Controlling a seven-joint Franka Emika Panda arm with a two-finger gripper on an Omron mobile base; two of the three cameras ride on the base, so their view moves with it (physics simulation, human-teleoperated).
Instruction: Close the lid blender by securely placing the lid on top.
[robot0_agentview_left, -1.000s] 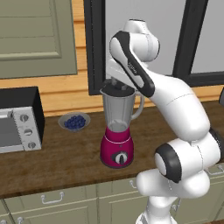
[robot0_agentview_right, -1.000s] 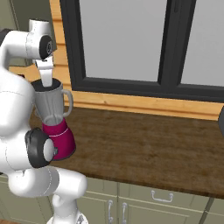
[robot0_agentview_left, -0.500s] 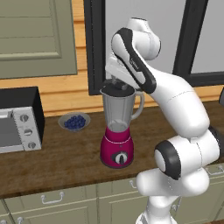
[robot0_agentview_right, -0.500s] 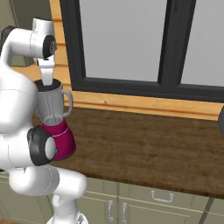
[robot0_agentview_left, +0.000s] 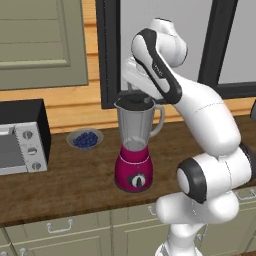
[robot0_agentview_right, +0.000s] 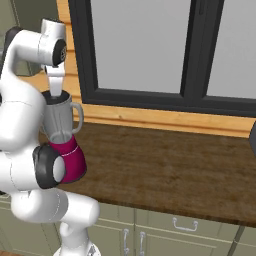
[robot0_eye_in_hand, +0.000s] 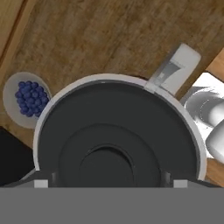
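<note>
A tall blender (robot0_agentview_left: 134, 152) is shown standing upright on the brown wooden worktop (robot0_agentview_left: 65, 175), with a magenta base bearing a dark round dial (robot0_agentview_left: 135, 180) and a clear grey jar with a handle (robot0_agentview_left: 159, 120) at its 3 o'clock side in the left base view. The lid (robot0_eye_in_hand: 118, 140), a round black disc with raised concentric rings, is seen seated in the jar's mouth, its edge ringed by the pale jar rim. The end effector (robot0_agentview_right: 56, 90) is held directly above the lid; in the hand view, small grey tips appear widely spread at the 4 and 8 o'clock edges of the lid, and nothing is gripped between them. A grey bowl of blueberries (robot0_agentview_left: 84, 139) is set at the blender's 9 o'clock in the left base view, and a black-and-silver toaster oven (robot0_agentview_left: 20, 137) beyond it.
</note>
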